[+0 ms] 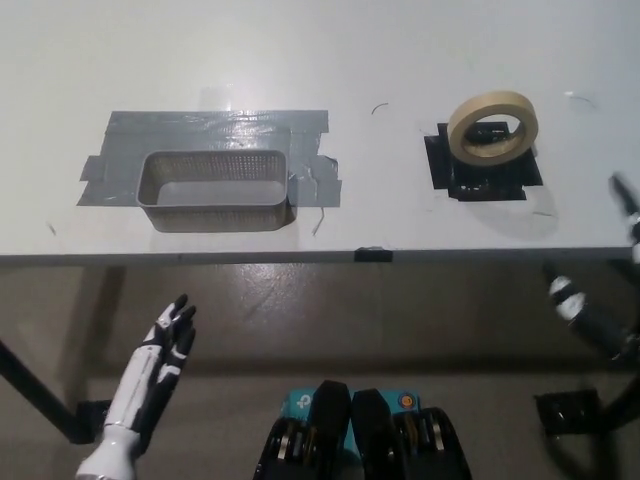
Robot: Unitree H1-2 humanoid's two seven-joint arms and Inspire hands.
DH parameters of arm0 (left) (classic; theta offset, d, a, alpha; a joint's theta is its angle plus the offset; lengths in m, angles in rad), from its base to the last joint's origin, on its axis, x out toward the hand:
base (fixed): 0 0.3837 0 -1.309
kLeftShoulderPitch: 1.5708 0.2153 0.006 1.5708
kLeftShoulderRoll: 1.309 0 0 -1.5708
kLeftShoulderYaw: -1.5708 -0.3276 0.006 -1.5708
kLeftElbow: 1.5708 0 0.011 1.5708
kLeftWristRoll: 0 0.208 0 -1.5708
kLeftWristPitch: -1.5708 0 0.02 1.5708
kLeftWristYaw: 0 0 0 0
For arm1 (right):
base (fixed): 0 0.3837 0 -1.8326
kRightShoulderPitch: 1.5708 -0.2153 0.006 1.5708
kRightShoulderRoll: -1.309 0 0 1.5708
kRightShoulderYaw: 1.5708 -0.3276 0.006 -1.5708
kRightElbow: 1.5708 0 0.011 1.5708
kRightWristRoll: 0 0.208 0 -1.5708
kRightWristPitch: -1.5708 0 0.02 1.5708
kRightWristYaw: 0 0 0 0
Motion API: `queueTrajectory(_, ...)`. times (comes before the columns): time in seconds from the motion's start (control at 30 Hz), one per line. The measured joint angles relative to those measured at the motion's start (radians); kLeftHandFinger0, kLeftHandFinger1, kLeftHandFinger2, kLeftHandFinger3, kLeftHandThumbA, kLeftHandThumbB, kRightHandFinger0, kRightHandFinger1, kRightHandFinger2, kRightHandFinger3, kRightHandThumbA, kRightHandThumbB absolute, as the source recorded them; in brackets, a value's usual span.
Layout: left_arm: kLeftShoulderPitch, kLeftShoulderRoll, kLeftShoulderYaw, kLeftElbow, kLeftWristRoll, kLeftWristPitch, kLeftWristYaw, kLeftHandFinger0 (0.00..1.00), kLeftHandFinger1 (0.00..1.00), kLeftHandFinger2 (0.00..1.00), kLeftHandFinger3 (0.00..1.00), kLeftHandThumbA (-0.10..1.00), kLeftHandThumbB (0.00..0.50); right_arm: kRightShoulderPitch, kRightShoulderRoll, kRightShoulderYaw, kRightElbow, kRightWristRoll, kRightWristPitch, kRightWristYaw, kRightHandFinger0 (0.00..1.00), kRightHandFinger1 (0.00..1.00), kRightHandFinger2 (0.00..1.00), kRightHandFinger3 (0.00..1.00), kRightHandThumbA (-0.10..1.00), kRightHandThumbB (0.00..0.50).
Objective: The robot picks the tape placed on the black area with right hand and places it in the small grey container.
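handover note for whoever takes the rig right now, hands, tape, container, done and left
Left hand: open, empty, resting low at the left, below the table edge.
Right hand: at the far right edge, mostly out of frame; open or shut not clear, holds nothing visible.
Tape: on the black area, untouched.
Container: empty, on grey tape patch.
Done: nothing. Left: reach, grasp tape, carry it to the container, release.

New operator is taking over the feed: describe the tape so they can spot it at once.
On the white table, look right of the grey container to the black area. The tape sits there: a beige ring, the only round thing on the table.
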Motion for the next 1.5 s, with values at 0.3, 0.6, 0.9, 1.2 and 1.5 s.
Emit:
queueTrajectory(0.3,-0.017,-0.056,-0.033,0.009,0.007,-0.040,0.001,1.00,1.00,1.00,1.00,0.98,0.142,-0.259,-0.120,0.010,0.072,-0.079,0.133,0.063,1.00,1.00,1.00,1.00,0.54,0.313)
queueTrajectory(0.6,0.037,-0.079,-0.028,0.061,0.022,-0.104,0.011,1.00,1.00,1.00,1.00,1.00,0.158,-0.501,-0.159,0.179,0.441,-0.140,0.228,0.154,1.00,1.00,1.00,1.00,0.64,0.366)
queueTrajectory(0.9,0.031,-0.077,0.001,0.074,0.027,-0.117,0.018,1.00,1.00,1.00,1.00,1.00,0.129,-0.652,-0.151,0.303,0.733,-0.187,0.266,0.183,1.00,1.00,1.00,1.00,0.71,0.398)
queueTrajectory(1.2,0.031,-0.076,0.016,0.092,0.033,-0.125,0.018,1.00,1.00,1.00,1.00,1.00,0.144,-0.733,-0.132,0.379,0.883,-0.214,0.274,0.187,1.00,1.00,1.00,1.00,0.71,0.438)
queueTrajectory(1.5,0.031,-0.075,0.019,0.093,0.035,-0.127,0.018,1.00,1.00,1.00,1.00,1.00,0.149,-0.818,-0.127,0.415,1.021,-0.232,0.274,0.186,1.00,1.00,1.00,1.00,0.70,0.447)
